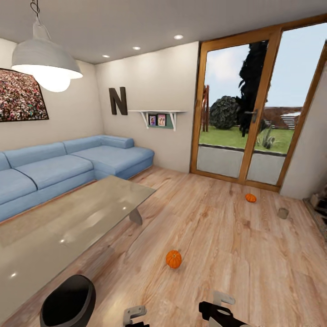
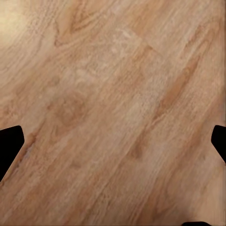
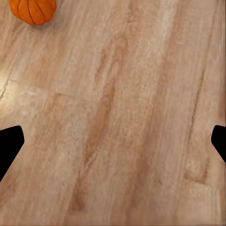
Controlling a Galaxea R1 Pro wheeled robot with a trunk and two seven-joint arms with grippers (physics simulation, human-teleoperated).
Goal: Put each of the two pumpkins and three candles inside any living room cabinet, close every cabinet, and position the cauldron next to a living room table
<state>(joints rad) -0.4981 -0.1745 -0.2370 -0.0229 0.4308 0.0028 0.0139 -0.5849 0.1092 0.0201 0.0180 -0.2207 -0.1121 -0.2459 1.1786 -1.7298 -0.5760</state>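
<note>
Head view: the left pincer and the right pincer show at the lower edge, hanging low over the wooden floor, pale knuckles up, with their tips cut off by the frame. The near pumpkin sits on the floor ahead of both pincers, between them and a little closer to the right one. The far pumpkin lies well beyond the right pincer, near the glass door, and a stubby grey-beige candle stands on the floor just beside that pumpkin, further to the right. The black cauldron sits on the floor just left of the left pincer, its rounded side next to the near end of the glass-topped table. Beyond the table, a blue corner sofa runs along the wall, with a white pendant lamp overhead.

Left wrist view: the left pincer's two dark fingertips stand at opposite edges of the frame, spread wide and released, with bare floor planks between them.

Right wrist view: the right pincer's dark fingertips are likewise spread wide apart, released and holding nothing. The near pumpkin lies on the planks beyond the fingertips, off to one side and apart from them.
</note>
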